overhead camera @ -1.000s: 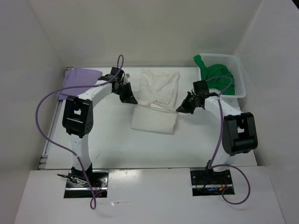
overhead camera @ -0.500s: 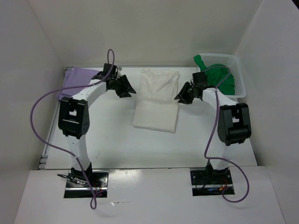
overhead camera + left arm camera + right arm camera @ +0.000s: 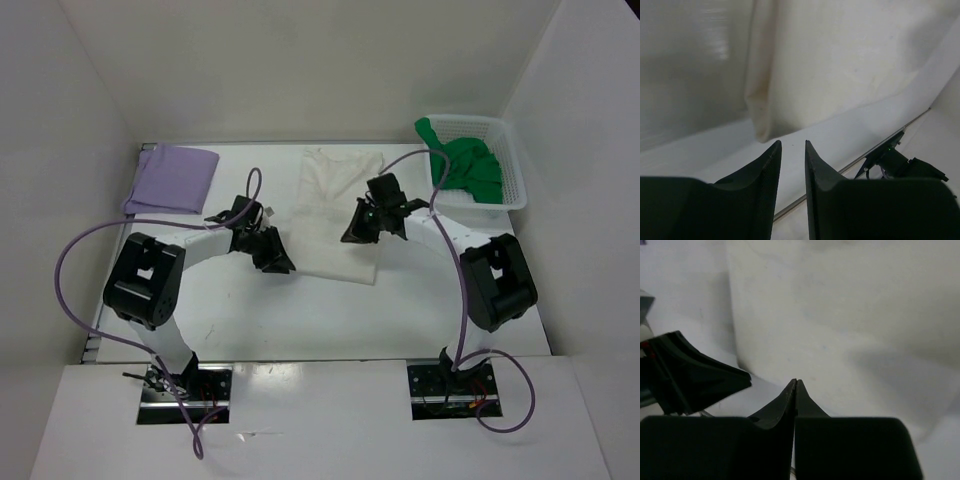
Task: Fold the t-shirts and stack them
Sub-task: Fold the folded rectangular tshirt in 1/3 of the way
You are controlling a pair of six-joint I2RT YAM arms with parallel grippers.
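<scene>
- The lavender t-shirt (image 3: pixel 172 178) lies at the far left of the tabletop (image 3: pixel 230 320) as a flat, folded rectangle, well apart from both arms.
- The left tool (image 3: pixel 275 262) sits low over the tabletop, just beside the near left corner of the cream t-shirt (image 3: pixel 330 200). In the left wrist view its fingers (image 3: pixel 769 157) are slightly parted, with a narrow gap and nothing between them, so it is released. That view shows the corner of the cream cloth (image 3: pixel 840 60) just past the fingertips, with bare tabletop between them.
- The cream t-shirt is spread flat in the middle of the tabletop. It forms a long shape running from the far edge toward the near side and lies between the two tools.
- The right tool (image 3: pixel 355 228) is over the right part of the cream t-shirt, about halfway along its length. In the right wrist view its fingertips (image 3: pixel 796 381) are pressed together, so it is clenched. No cloth can be seen between them, and the cream cloth (image 3: pixel 850 315) fills the view beyond.
- The green t-shirt (image 3: pixel 465 170) is bunched up in the white mesh basket (image 3: pixel 510 170) at the far right corner. One part of it hangs over the basket's left rim.
</scene>
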